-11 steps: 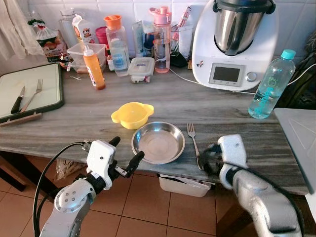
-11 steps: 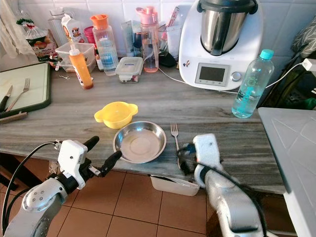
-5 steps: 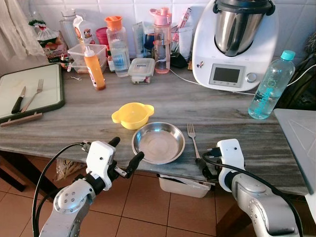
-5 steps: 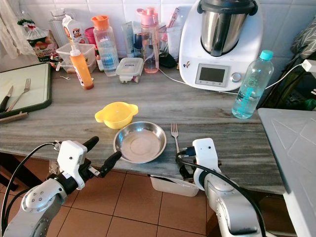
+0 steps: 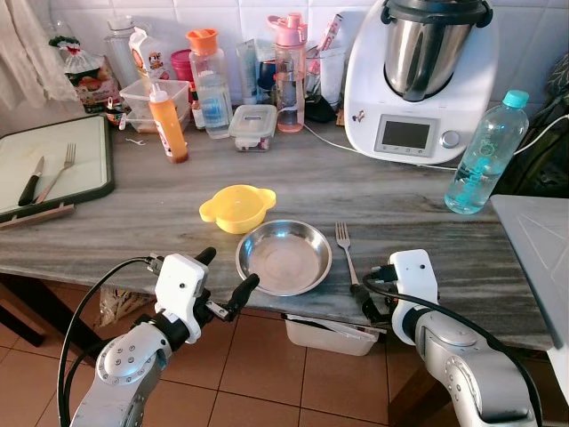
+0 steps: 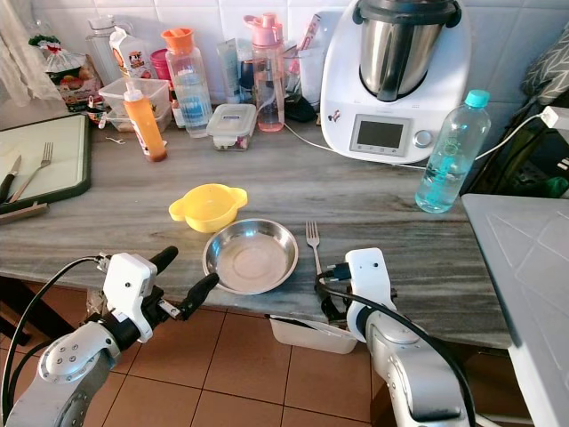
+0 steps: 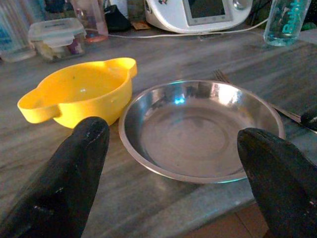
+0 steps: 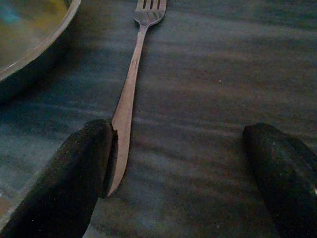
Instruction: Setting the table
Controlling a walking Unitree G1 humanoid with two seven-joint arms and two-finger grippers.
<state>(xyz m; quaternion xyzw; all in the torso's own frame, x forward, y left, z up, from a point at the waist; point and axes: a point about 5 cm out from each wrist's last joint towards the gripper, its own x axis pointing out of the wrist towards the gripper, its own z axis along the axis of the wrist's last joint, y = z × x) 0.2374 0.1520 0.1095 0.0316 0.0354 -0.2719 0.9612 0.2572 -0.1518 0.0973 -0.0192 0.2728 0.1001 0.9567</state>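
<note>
A steel plate sits near the table's front edge, with a yellow two-handled bowl just behind it to the left. A fork lies right of the plate, tines pointing away from me. My right gripper is open at the fork's handle end by the table edge. The handle tip rests against one finger, between the open fingers. My left gripper hangs open in front of the plate, just above and before the table edge, holding nothing.
A dark-rimmed board at the left holds a knife and a second fork. Bottles and boxes line the back wall beside a white kitchen machine. A water bottle stands at the right. A white bin sits under the table.
My right arm has sunk and pulled back a little toward the table's front edge, staying at the fork's handle. The fork, plate and left gripper have not moved.
</note>
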